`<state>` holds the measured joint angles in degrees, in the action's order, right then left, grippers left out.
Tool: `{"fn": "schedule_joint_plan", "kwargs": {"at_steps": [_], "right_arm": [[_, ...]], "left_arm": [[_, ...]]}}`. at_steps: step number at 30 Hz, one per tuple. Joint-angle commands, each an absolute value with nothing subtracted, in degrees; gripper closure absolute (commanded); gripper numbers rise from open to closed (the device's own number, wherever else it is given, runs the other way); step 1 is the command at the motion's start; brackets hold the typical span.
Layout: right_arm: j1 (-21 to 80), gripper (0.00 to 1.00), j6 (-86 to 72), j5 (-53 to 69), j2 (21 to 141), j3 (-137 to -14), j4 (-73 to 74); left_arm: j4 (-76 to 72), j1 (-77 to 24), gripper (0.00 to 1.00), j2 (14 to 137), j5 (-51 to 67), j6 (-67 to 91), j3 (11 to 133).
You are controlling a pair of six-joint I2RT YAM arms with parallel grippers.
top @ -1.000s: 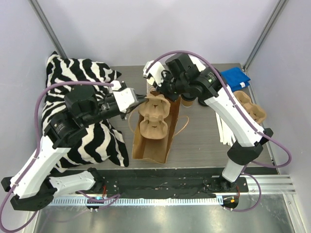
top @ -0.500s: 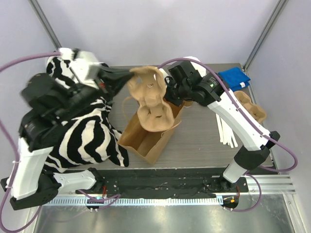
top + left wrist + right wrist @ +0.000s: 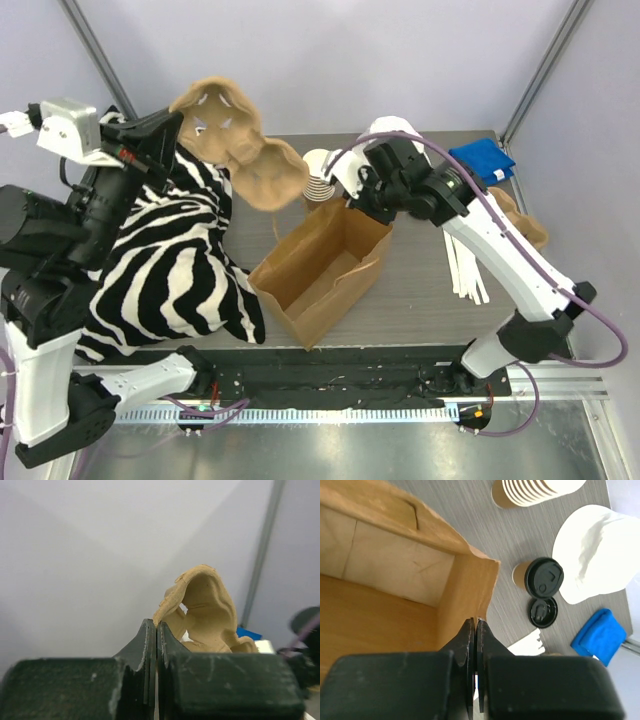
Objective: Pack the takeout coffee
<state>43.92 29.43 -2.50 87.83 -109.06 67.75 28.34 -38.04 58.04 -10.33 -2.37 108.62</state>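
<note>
The left tool (image 3: 156, 630) is clenched on an edge of the tan moulded-pulp cup tray (image 3: 240, 150), held in the air. In the wrist view the tool hides the tray's lower part. The right tool (image 3: 476, 625) pinches the rim of the open brown paper bag (image 3: 320, 270). The brown, black-lidded takeout coffee (image 3: 540, 577) stands on the table (image 3: 485, 525) just beside the bag's corner, hidden from above by the right arm (image 3: 500, 250).
</note>
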Motion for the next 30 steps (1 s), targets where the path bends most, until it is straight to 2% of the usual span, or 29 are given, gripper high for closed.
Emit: {"fn": "schedule_joint_plan", "kwargs": {"at_steps": [1,4,8,11,17,23,30], "right_arm": [[44.12,0.99,33.13,-3.87,80.34,-105.22,64.25],[44.12,0.99,33.48,-3.96,78.23,-103.63,63.72],[44.03,0.99,34.71,-5.45,75.33,-100.38,62.93],[43.33,0.99,35.94,-5.8,72.95,-97.3,61.79],[41.49,0.99,37.88,-4.75,72.6,-96.41,60.03],[38.94,0.99,38.41,-1.5,74.53,-97.29,59.77],[38.58,0.99,37.27,1.12,76.9,-98.7,59.41]], "left_arm": [[25.13,-36.56,1.0,60.63,-22.41,-4.75,106.61],[29.0,-34.55,1.0,63.88,-24.52,-4.83,106.44],[32.85,-26.73,1.0,66.26,-18.29,-0.45,102.75],[37.42,-20.5,1.0,69.16,-11.71,2.1,98.55],[42.09,-15.48,1.0,72.24,5.08,3.69,84.06],[38.33,-9.51,1.0,74.09,14.06,4.31,72.27],[31.83,-4.58,1.0,79.01,20.91,5.35,64.78]]}}
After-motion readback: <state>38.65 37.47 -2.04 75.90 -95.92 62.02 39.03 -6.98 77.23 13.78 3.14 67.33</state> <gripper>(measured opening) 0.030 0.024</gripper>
